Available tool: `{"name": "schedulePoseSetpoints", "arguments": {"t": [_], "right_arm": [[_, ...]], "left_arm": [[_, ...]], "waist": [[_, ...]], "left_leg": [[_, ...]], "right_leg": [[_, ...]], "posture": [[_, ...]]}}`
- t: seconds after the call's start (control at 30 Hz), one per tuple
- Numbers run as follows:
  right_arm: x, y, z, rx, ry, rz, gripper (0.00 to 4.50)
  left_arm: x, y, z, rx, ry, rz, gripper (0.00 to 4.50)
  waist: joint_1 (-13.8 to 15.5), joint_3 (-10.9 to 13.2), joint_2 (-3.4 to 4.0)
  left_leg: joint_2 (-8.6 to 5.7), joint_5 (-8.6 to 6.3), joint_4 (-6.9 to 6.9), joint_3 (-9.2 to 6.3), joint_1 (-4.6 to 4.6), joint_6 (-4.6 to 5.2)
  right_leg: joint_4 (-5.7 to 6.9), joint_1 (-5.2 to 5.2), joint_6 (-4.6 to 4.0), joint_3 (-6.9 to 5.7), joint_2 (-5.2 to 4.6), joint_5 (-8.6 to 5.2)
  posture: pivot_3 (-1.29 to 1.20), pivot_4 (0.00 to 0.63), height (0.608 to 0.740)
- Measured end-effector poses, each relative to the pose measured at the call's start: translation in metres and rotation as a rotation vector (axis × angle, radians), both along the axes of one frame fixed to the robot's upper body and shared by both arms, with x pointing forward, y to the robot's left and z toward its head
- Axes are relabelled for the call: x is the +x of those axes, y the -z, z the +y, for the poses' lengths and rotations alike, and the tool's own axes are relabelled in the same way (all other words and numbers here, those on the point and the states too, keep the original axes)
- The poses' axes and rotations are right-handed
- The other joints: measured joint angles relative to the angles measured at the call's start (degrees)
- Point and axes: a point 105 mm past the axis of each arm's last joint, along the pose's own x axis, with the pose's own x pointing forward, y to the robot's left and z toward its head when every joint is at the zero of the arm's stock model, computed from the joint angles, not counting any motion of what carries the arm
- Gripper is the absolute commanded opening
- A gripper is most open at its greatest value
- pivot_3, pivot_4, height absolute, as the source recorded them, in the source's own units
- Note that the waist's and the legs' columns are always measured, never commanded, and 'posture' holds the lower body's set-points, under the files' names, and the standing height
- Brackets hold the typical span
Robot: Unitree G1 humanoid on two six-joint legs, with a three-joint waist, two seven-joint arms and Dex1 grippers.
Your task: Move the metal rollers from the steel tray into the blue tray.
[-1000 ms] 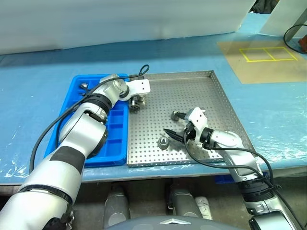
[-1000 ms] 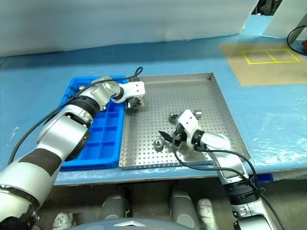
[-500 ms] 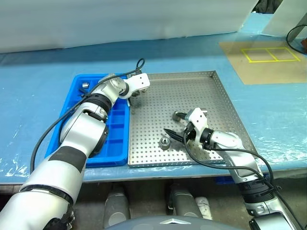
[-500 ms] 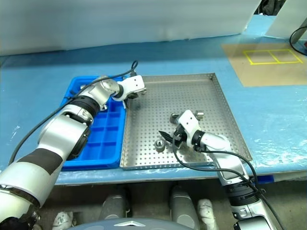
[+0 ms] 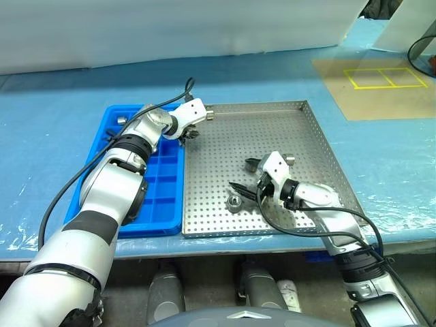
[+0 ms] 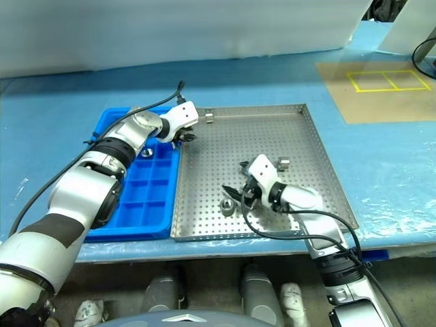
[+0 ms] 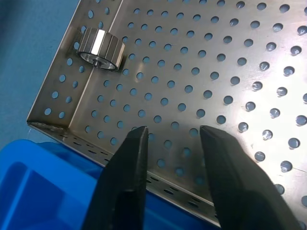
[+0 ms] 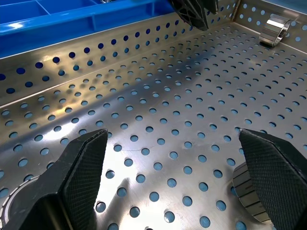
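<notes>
Steel – the small ribbed metal rollers (image 7: pixel 100 47) look hard, dense, slippery; pinch across the ribbed sides. Left pincer (image 7: pixel 169 139) half-parted and empty, right pincer (image 8: pixel 177 148) wide and empty.

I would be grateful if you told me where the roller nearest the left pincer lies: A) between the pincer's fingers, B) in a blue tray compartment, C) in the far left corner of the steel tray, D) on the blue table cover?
C: the roller lies on the perforated floor in the corner of the steel tray, ahead of the left pincer, whose fingers hold nothing.
</notes>
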Motion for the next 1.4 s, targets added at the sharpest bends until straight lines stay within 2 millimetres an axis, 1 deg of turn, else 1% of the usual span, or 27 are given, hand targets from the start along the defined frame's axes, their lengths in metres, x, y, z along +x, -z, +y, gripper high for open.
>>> {"name": "schedulePoseSetpoints", "arguments": {"t": [0.07,0.33,0.5,0.6,0.7,0.83,0.93,1.0,1.1,1.23,1.3,1.4], "right_arm": [[0.0,0.0,0.0,0.0,0.002,0.0,4.5],[-0.001,0.001,0.0,0.009,0.017,-0.003,4.5],[-0.003,0.002,0.0,0.014,0.029,-0.006,4.5],[-0.002,0.001,-0.001,0.023,0.04,-0.006,4.5],[-0.002,0.0,-0.003,0.039,0.049,0.007,4.5],[-0.004,-0.009,-0.004,0.086,0.034,0.029,4.5],[-0.006,-0.019,-0.008,0.116,0.022,0.038,4.5],[-0.008,-0.025,-0.012,0.127,0.014,0.05,4.5],[-0.012,-0.032,-0.015,0.118,-0.011,0.061,4.5],[-0.018,-0.034,-0.023,0.066,-0.035,0.074,4.5],[-0.025,-0.033,-0.025,0.046,-0.055,0.09,4.5],[-0.035,-0.033,-0.025,0.029,-0.084,0.107,4.5]], "left_arm": [[0.002,-0.001,0.001,0.011,-0.01,-0.02,3.32],[0.009,-0.001,0.002,0.032,-0.066,-0.097,3.32],[0.013,-0.007,0.002,-0.015,-0.116,-0.147,3.32],[0.012,-0.01,-0.006,-0.103,-0.111,-0.124,3.32],[0.004,-0.01,-0.023,-0.217,-0.046,-0.037,3.32],[-0.01,-0.015,-0.047,-0.317,0.1,0.037,3.32],[-0.029,-0.007,-0.061,-0.394,0.205,0.101,3.32],[-0.045,0.003,-0.064,-0.426,0.255,0.148,3.32],[-0.067,0.011,-0.066,-0.459,0.298,0.208,3.32],[-0.094,0.011,-0.062,-0.46,0.345,0.227,3.32],[-0.112,0.012,-0.061,-0.478,0.384,0.243,3.32],[-0.138,0.013,-0.066,-0.494,0.453,0.278,3.32]], "waist": [[-0.06,0.0,0.0],[-0.11,0.0,-0.01],[-0.09,0.01,-0.01],[-0.08,0.01,-0.02],[-0.03,0.02,-0.03],[0.13,0.04,-0.03],[0.08,0.04,-0.03],[0.01,0.05,-0.01],[0.2,0.09,0.01],[0.74,0.11,0.06],[0.85,0.13,0.12],[0.98,0.16,0.16]], "left_leg": [[0.01,0.0,0.0,0.0,0.01,-0.01],[-0.01,0.0,0.01,0.0,0.0,-0.01],[-0.02,0.0,0.0,0.0,-0.01,0.0],[-0.03,0.0,0.01,0.0,-0.02,0.0],[-0.04,0.0,0.01,0.0,-0.02,0.0],[-0.03,-0.01,-0.02,0.0,-0.02,0.03],[0.01,0.06,-0.05,0.02,0.0,0.17],[0.04,0.08,-0.06,0.04,0.0,0.2],[0.1,0.08,-0.06,0.08,-0.02,0.19],[0.19,0.0,-0.06,0.13,0.02,0.02],[0.23,-0.01,-0.07,0.15,0.02,0.0],[0.3,-0.01,-0.08,0.16,0.02,0.0]], "right_leg": [[0.0,0.0,0.0,0.0,0.0,0.0],[0.0,0.0,0.0,0.01,0.0,0.0],[-0.01,0.0,0.01,0.0,0.0,0.0],[-0.01,0.0,0.01,0.01,-0.01,0.0],[-0.01,0.0,0.0,0.01,-0.02,0.0],[-0.02,-0.01,0.0,0.02,-0.03,0.0],[-0.02,-0.01,0.0,0.01,-0.03,0.0],[-0.01,-0.04,-0.01,0.0,-0.02,0.0],[0.0,-0.07,-0.02,-0.02,-0.01,-0.01],[0.01,-0.07,-0.02,-0.01,0.02,-0.01],[0.0,-0.07,-0.02,-0.01,0.03,-0.02],[-0.01,-0.07,-0.01,-0.01,0.03,-0.02]], "posture": [[-0.27,0.15,0.74],[-0.3,0.15,0.74],[-0.3,0.15,0.74],[-0.3,0.15,0.74],[-0.29,0.15,0.74],[-0.27,0.15,0.74],[-0.25,0.15,0.74],[-0.24,0.15,0.74],[-0.23,0.15,0.74],[-0.23,0.15,0.74],[-0.24,0.15,0.74],[-0.24,0.15,0.74]]}}
